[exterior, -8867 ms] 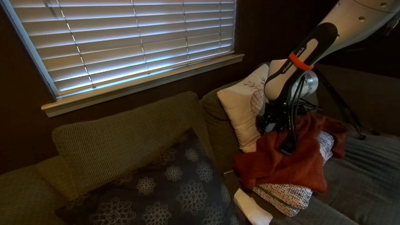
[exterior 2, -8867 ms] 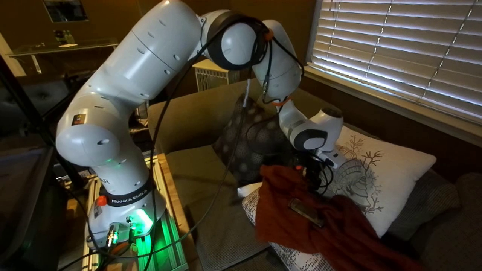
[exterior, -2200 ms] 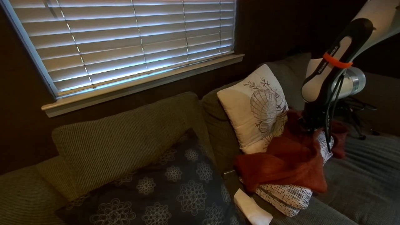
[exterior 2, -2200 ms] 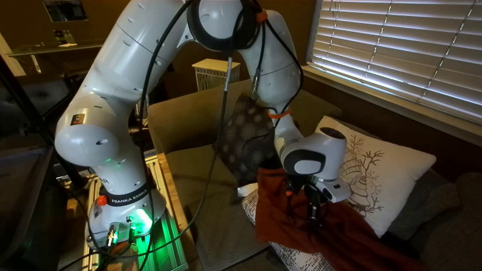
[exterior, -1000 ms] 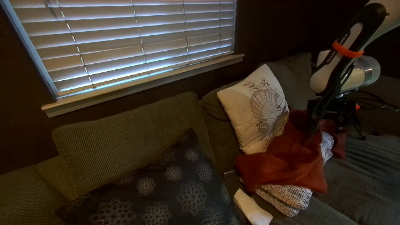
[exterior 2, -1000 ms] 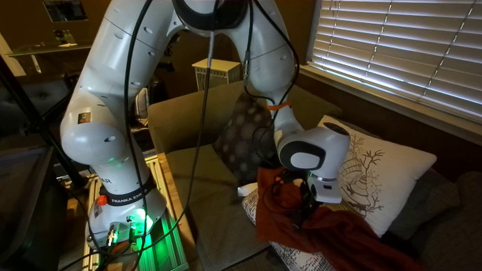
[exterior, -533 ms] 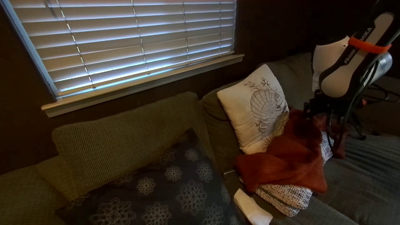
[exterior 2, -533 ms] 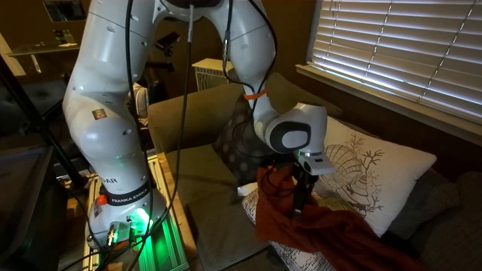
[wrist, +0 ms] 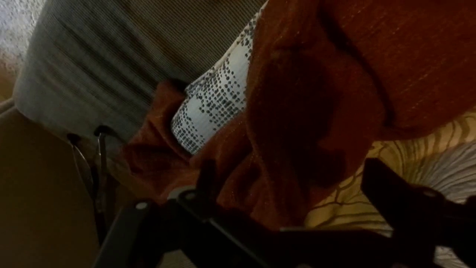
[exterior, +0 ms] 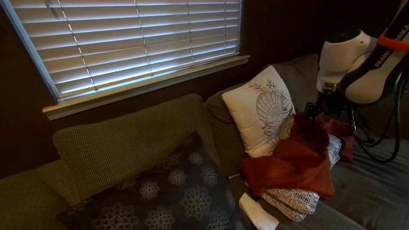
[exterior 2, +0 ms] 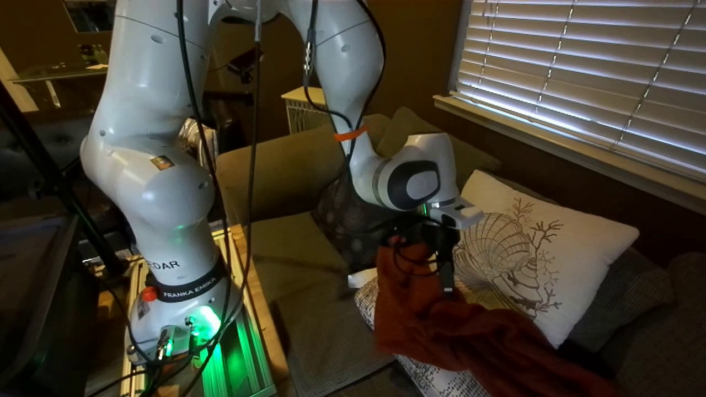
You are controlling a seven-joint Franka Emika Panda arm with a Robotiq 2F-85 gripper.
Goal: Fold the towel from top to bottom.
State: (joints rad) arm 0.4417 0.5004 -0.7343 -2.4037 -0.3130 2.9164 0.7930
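Lying in loose, rounded folds, the towel (exterior: 297, 169) of flecked, rust-red cloth drapes over a white cushion (exterior: 292, 199) printed with dark dots. Above the towel is the gripper (wrist: 288, 173); its black, angular fingers (wrist: 386, 190) are spread well apart. Beside the towel, a pale pillow (exterior 2: 551, 248) with line-drawn shells and coral stands tilted. Beneath the towel and cushion extends the sofa (exterior: 137, 150), upholstered in ribbed fabric. Near the towel rests a dark pillow (exterior: 169, 193) patterned with looped flowers.
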